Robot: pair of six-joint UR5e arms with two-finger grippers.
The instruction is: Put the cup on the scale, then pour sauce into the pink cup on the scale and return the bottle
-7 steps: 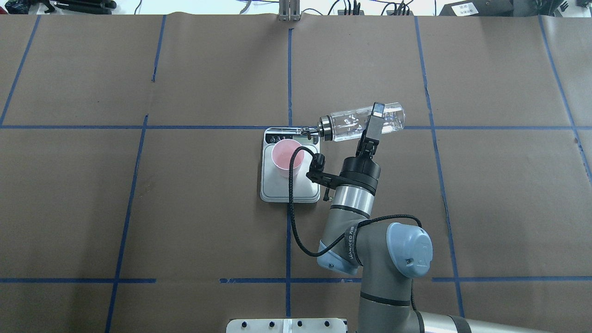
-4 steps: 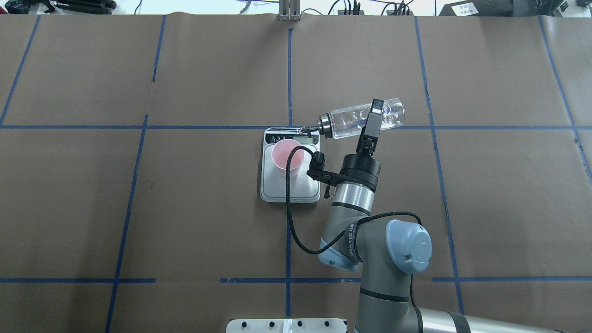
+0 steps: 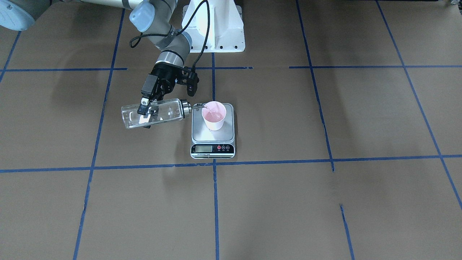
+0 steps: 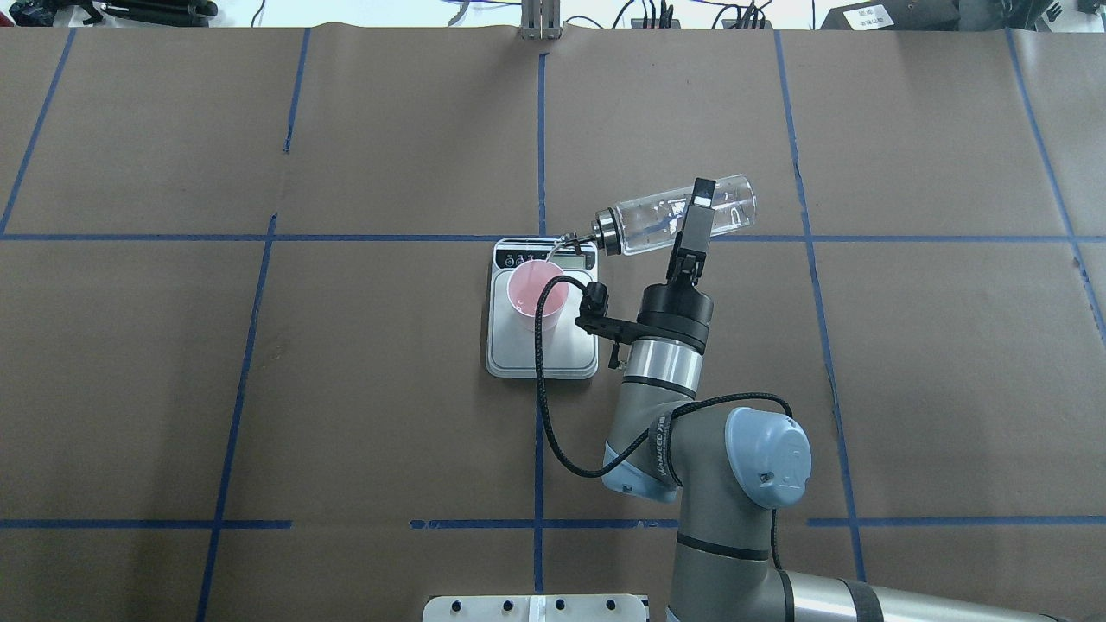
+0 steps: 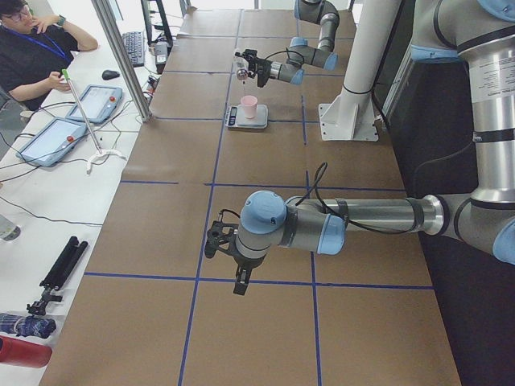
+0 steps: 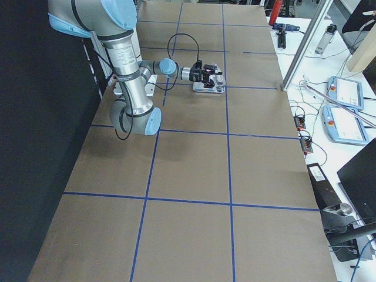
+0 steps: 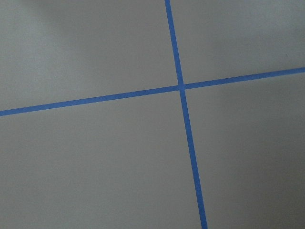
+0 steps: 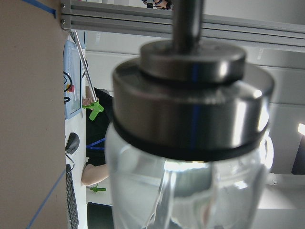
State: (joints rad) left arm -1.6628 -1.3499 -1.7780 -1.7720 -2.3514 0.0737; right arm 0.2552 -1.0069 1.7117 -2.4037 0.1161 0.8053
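txt: none legible | scale (image 3: 200,134) LCD: unreadable | rt arm strap (image 4: 657,446) print: blurred

I count one cup (image 3: 213,124), standing on one scale (image 3: 196,131), and one bottle (image 3: 166,112), which from overhead lies at about two o'clock from the cup. The scale carries one display (image 3: 203,148). There are two robot arms, the right arm (image 4: 691,432) and the left arm (image 5: 338,225), and so two grippers: the right gripper (image 4: 700,207) and the left gripper (image 5: 241,288). On the side table (image 5: 32,201), seen from the table's left end, I make out two tablets (image 5: 100,103), one keyboard (image 5: 133,48), one mouse (image 5: 111,75) and one person (image 5: 32,48), at about ten o'clock from the scale.
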